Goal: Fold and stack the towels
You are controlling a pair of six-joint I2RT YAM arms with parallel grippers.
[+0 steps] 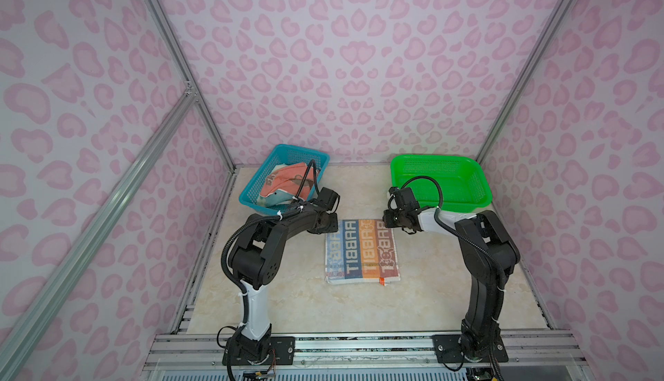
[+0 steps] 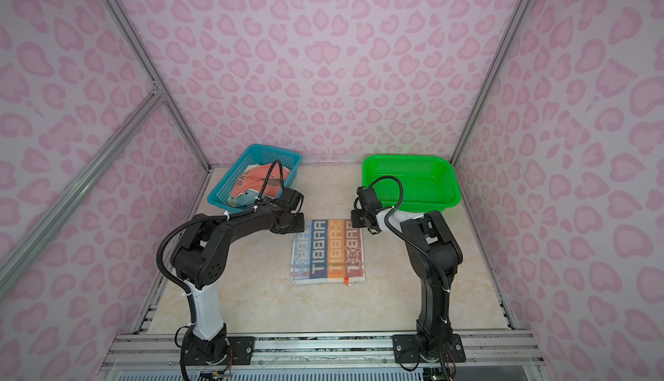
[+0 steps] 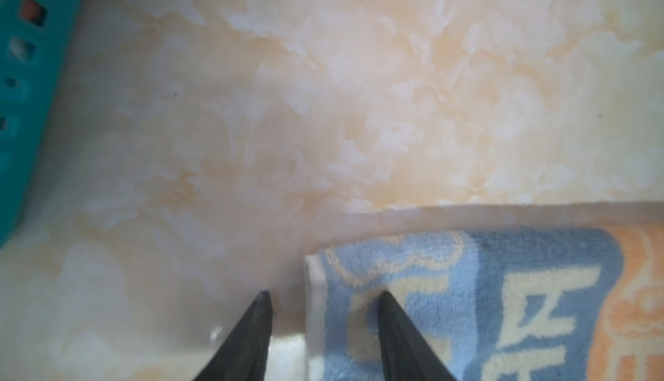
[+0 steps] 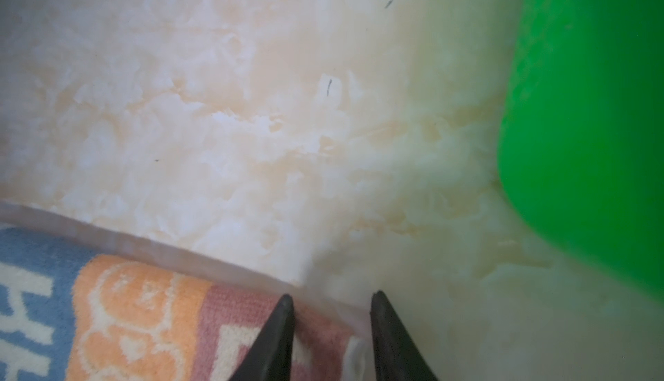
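Note:
A striped blue and orange "RABBIT" towel lies flat in the middle of the table. My left gripper is down at its far left corner, open, with one finger on the table and the other over the blue stripe. At the far right corner my right gripper is open too, straddling the pink stripe's edge. A coral towel lies crumpled on a light-blue-and-cream towel in the blue basket.
The blue mesh basket stands tilted at the back left, close behind my left wrist. A green mesh basket sits at the back right beside my right gripper. Aluminium rails border the table.

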